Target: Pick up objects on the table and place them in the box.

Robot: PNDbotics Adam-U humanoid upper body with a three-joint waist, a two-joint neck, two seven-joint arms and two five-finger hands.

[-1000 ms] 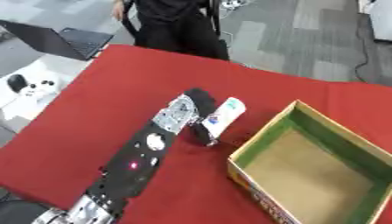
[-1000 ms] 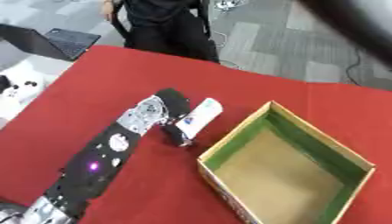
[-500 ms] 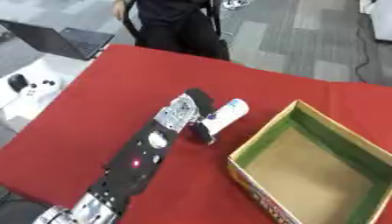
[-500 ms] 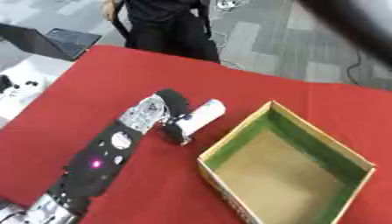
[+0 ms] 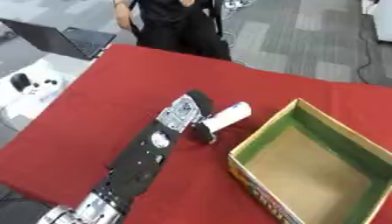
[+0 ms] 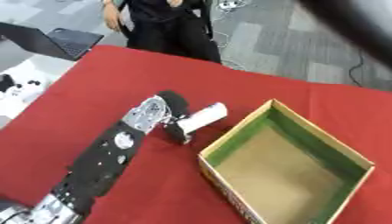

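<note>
Left robot hand [image 5: 193, 114]: reaches in from the lower left along a long black arm with silver joints; its fingers are curled round a white cylindrical object [image 5: 226, 117], holding it at the lower end.

White cylindrical object: lies tilted in the robot hand, its free end pointing up and to the right, away from the palm, toward the box. Whether its lower end touches the cloth cannot be told.

Box [image 5: 360, 147]: open cardboard box, green inner walls, brown floor, printed outer side; stands just to the right of the robot hand, its near-left wall close beside the held object but apart from it. Nothing shows inside.

Right robot hand: shows in neither view.

Tabletop [image 5: 130, 78]: covered in red, running askew from upper left to lower right, bare around the robot hand.

Room: grey carpet tiles beyond the far edge; an open dark laptop [image 5: 61, 40] on a surface to the far left of the robot hand; a white item with black parts [image 5: 30, 84] below it; a person in black at the far edge.
</note>
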